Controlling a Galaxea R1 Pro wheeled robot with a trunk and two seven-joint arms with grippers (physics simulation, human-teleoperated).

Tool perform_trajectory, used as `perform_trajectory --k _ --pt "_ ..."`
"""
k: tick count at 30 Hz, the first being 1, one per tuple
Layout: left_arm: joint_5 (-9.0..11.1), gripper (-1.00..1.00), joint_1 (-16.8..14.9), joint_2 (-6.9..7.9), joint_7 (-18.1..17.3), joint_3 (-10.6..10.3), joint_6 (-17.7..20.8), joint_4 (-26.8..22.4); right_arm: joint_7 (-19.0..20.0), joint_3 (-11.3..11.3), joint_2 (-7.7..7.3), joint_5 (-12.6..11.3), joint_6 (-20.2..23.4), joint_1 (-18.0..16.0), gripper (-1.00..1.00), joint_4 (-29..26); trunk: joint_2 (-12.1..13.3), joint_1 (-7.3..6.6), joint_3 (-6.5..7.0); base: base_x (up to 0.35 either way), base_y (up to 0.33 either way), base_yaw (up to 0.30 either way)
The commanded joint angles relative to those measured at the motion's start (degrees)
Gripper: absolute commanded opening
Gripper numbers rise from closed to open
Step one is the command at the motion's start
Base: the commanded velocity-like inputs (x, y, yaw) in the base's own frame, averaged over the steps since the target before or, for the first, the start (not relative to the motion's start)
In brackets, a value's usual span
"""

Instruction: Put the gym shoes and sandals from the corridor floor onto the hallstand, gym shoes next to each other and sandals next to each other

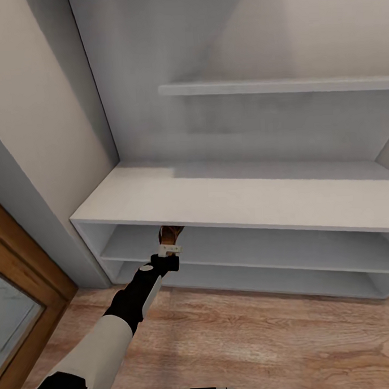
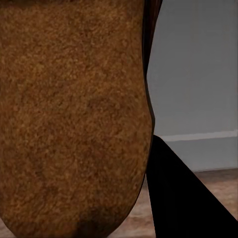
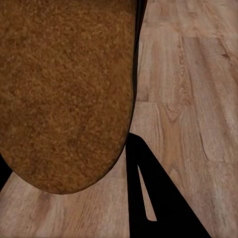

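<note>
My left gripper (image 1: 169, 245) reaches to the front edge of the hallstand (image 1: 245, 199), just under its bench top, and is shut on a dark brown sandal (image 1: 169, 234). In the left wrist view that sandal's tan insole (image 2: 74, 114) fills the frame beside one black finger (image 2: 183, 198). My right gripper (image 3: 74, 168) is shut on a second sandal (image 3: 64, 89), held above the corridor floor (image 3: 188, 74), with a black finger (image 3: 163, 198) showing beside it. The gym shoes are out of view.
The hallstand has two long open shelf levels (image 1: 265, 251) below the bench and an upper shelf (image 1: 280, 86) on its back panel. A wooden door frame (image 1: 28, 264) and a wall stand close on the left. Plank floor (image 1: 252, 339) lies before the rack.
</note>
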Motion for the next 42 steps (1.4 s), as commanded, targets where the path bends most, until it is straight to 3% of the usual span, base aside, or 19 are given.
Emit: perform_trajectory --k 1,29,42 --pt "-0.1 -1.0 0.0 0.01 -0.1 0.0 0.4 -0.1 0.4 -0.1 -0.02 0.4 0.3 -0.1 -1.0 -0.1 0.0 -0.01 -0.05 0.014 0.0 0.0" --pt "-0.1 -1.0 0.0 0.01 -0.1 0.0 0.4 -0.1 0.4 -0.1 -0.02 0.5 0.3 -0.1 -1.0 -0.1 0.0 -0.01 -0.05 0.121 0.0 0.0" --pt "0.0 -1.0 0.0 0.01 -0.1 0.0 0.5 -0.1 0.4 -0.1 -0.02 0.5 0.3 -0.1 -1.0 -0.1 0.0 -0.01 -0.05 0.006 0.0 0.0"
